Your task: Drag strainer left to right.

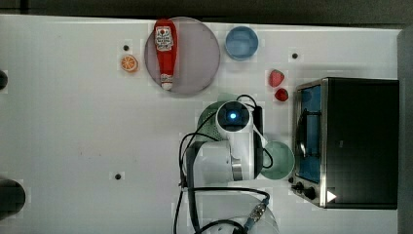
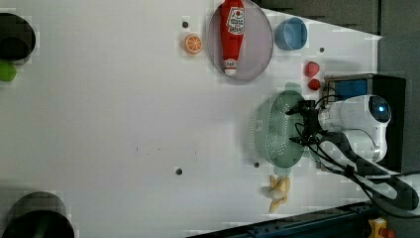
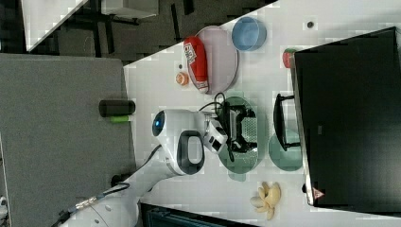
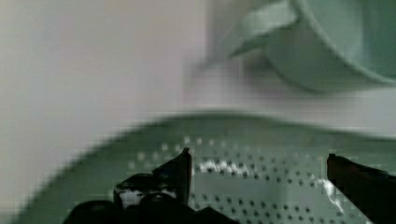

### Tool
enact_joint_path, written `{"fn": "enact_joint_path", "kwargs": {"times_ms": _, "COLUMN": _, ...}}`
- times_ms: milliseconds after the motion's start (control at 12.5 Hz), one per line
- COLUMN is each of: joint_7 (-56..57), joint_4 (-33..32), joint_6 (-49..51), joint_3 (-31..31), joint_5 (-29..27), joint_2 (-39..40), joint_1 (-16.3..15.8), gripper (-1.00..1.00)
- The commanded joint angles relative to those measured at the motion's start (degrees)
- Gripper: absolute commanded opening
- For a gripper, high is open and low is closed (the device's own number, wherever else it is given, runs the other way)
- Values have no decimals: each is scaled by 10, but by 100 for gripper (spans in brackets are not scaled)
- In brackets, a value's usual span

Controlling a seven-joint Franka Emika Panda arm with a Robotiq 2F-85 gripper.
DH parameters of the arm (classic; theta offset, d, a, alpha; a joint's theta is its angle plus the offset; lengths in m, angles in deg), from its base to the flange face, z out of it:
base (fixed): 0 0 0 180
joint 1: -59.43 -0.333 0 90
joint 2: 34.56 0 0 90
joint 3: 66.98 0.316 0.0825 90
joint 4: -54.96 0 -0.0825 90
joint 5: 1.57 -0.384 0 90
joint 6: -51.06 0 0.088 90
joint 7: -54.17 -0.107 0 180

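Top view: strainer point(image 1: 208, 119), mint green, mostly under the arm point(image 1: 234, 146), between purple plate point(image 1: 195, 56) and mint cup point(image 1: 278, 160).
Left view: gripper point(image 2: 303, 123) over the strainer point(image 2: 275, 126) bowl; bananas point(image 2: 278, 193) near its lower end.
Right view: strainer point(image 3: 243, 137) beside the black oven point(image 3: 350, 118).
Wrist view: fingers point(image 4: 180, 170) spread wide, holding nothing, above the perforated strainer point(image 4: 243, 172) bottom.

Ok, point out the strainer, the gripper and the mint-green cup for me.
strainer point(image 2: 277, 130), left view, on its perforated bottom.
gripper point(image 4: 259, 170), wrist view, midway between the open fingertips, over the strainer's holes.
mint-green cup point(image 1: 278, 161), top view, on its inside bottom, beside the oven.
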Motion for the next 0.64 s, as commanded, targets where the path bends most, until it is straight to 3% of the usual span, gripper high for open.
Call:
{"fn": "enact_joint_path", "kwargs": {"times_ms": 80, "joint_7": 123, "joint_4": -23, "joint_6": 16, "joint_3": 44, "joint_5": -7, "joint_2": -99, "joint_1": -11, "gripper": 100}}
{"fn": "enact_joint_path", "kwargs": {"times_ms": 240, "joint_7": 206, "joint_4": -28, "joint_6": 67, "joint_3": 59, "joint_5": -36, "joint_2": -180, "joint_1": -11, "gripper": 100}}
{"fn": "enact_joint_path", "kwargs": {"times_ms": 560, "joint_7": 365, "joint_4": -12, "joint_6": 272, "joint_3": 54, "joint_5": -163, "joint_2": -364, "joint_1": -11, "gripper": 100}}
{"fn": "enact_joint_path", "kwargs": {"times_ms": 640, "joint_7": 412, "joint_4": 2, "joint_6": 322, "joint_3": 52, "joint_5": -173, "joint_2": -404, "joint_1": -11, "gripper": 100}}
